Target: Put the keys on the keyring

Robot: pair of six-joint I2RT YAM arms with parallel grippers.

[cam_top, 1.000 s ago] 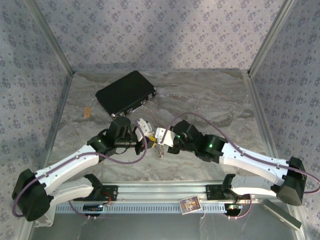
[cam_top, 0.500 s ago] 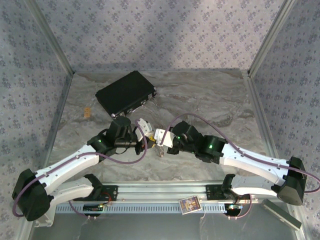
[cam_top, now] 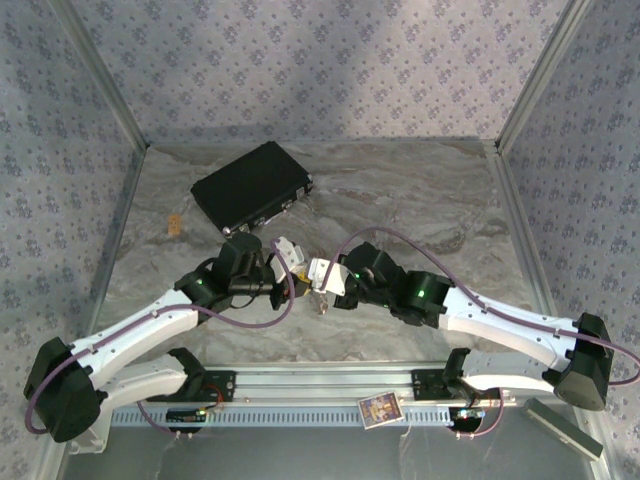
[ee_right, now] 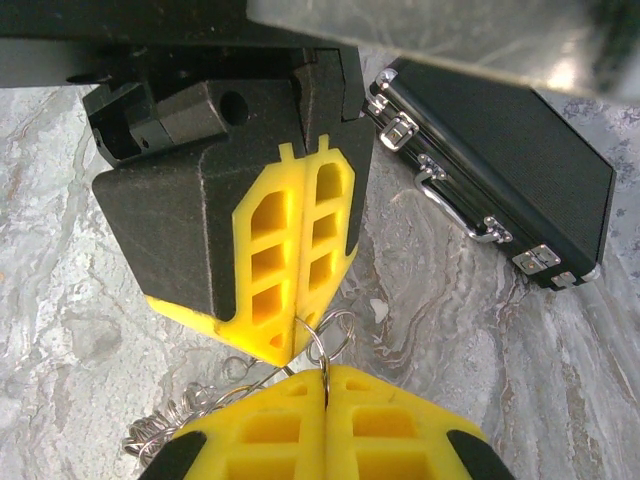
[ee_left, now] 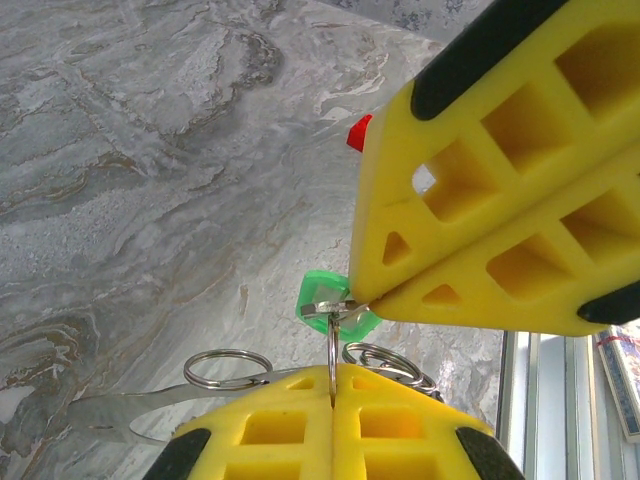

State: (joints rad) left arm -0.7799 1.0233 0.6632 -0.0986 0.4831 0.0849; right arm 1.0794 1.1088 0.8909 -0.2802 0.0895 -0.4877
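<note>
Firmly: keyring (ee_left: 331,345) in left hand (ee_left: 332,385).

Left tool (ee_right: 292,340) and right tool (ee_right: 323,385) crowd mid-table; black case (ee_right: 500,170) blocks far left.

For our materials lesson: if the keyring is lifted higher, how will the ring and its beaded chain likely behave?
The chain would probably dangle limply and swing, since it hangs in loose curls below the grippers. The keyring looks stiff: its thin wire shows no bending where the left gripper pinches it. Being smooth, shiny metal, it may twist or slip between the pads.
</note>
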